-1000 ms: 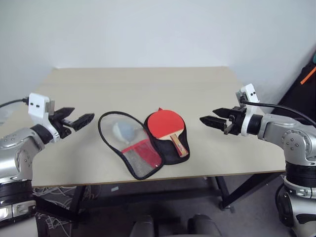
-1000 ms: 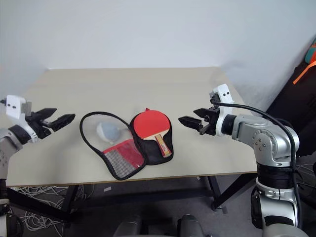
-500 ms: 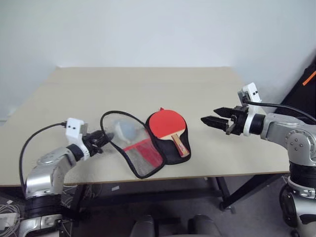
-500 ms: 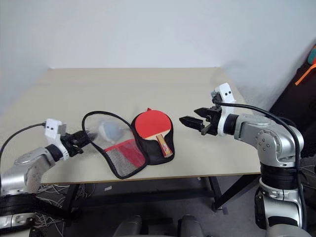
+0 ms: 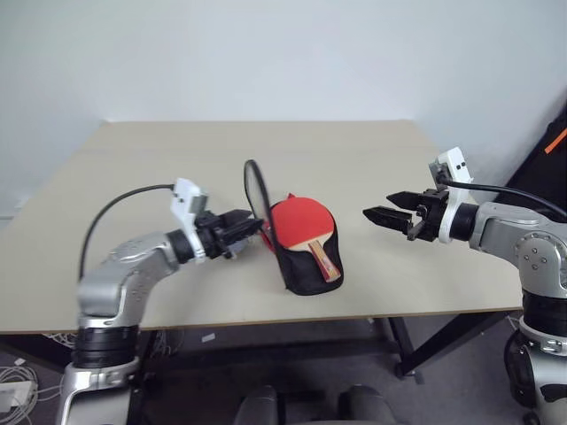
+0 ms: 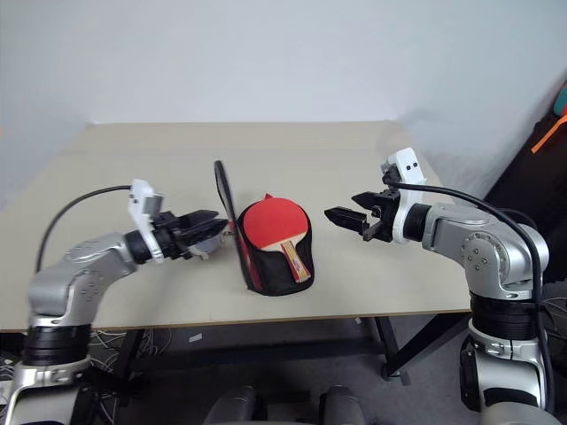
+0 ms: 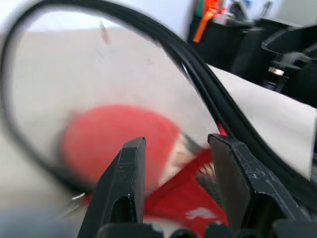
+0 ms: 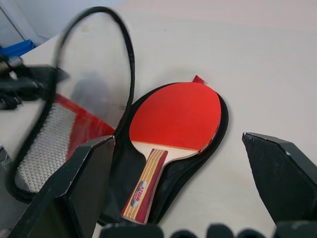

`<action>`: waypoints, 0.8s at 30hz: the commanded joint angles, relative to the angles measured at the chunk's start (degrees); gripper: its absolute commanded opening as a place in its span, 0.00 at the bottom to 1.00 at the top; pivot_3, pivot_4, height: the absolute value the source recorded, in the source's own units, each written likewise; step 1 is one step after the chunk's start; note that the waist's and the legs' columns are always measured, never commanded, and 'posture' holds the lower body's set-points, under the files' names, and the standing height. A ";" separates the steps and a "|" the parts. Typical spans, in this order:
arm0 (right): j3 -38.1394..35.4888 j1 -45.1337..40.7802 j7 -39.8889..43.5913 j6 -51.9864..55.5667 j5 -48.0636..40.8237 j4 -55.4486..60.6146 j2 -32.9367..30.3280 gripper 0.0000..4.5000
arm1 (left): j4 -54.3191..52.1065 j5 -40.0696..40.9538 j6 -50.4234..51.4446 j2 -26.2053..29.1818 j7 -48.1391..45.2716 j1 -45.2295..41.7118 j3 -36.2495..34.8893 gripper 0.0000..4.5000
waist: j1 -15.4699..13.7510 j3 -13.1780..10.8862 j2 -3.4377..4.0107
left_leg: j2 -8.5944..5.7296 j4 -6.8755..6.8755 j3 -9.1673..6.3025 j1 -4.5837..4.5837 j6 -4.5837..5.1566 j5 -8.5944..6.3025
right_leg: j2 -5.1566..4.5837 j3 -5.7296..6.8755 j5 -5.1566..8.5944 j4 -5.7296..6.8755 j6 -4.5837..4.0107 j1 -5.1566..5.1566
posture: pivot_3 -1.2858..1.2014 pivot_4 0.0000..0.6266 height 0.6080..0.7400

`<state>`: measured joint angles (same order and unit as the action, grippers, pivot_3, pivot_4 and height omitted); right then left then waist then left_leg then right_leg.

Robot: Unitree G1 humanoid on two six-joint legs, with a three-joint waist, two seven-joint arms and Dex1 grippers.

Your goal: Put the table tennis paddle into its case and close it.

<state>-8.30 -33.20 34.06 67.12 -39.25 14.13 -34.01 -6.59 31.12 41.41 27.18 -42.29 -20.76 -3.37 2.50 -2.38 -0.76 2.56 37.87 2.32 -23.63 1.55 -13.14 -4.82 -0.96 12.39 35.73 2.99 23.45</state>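
**Case flap raised on edge, paddle lying in the lower half**

The table tennis paddle (image 5: 301,223) lay flat in the lower half of the case (image 5: 306,266), red rubber face up, its light wooden handle with a dark red stripe pointing toward the near edge of the surface (image 5: 372,159). The case was a black-lined, paddle-shaped pouch; its other half, the flap (image 5: 258,193), stood nearly upright on its edge just left of the paddle, a black-trimmed loop with a clear panel, and red fabric with mesh showed at its lower part in the right wrist view.

The left gripper (image 5: 251,227) was at the flap's lower left side, its two black fingers partly closed; the wrist view showed a gap between them with the flap's red part just beyond, and I could not tell whether they pinched it. The right gripper (image 5: 376,213) hung to the right of the case, apart from it, fingers spread wide and holding nothing.

The case sat near the middle of the pale surface, closer to the near edge than the far one. Bare surface lay all around it except for a pale greyish thing just to its left, with wide room behind and to both sides. A black and orange object (image 5: 551,150) stood beyond the right edge.
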 commanded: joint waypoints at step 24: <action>-2.34 0.62 -4.18 -3.24 -1.11 -0.24 2.79 1.00 | -7.68 4.99 9.62 -0.19 0.93 10.74 2.55 0.81 | 0.02 -0.01 0.02 | 0.01 0.00 -0.01 0.00 0.01 -0.01 | 0.00 -0.05 0.11 -0.02 -0.10 0.03 | 0.52 0.00 1.00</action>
<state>-9.55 -32.40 30.34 65.20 -40.33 13.70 -31.83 -12.58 34.31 50.04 26.91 -40.75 -9.93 0.35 2.53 -2.39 -0.74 2.57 37.87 2.31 -23.62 1.55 -13.15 -4.82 -1.00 12.51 35.72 2.89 23.48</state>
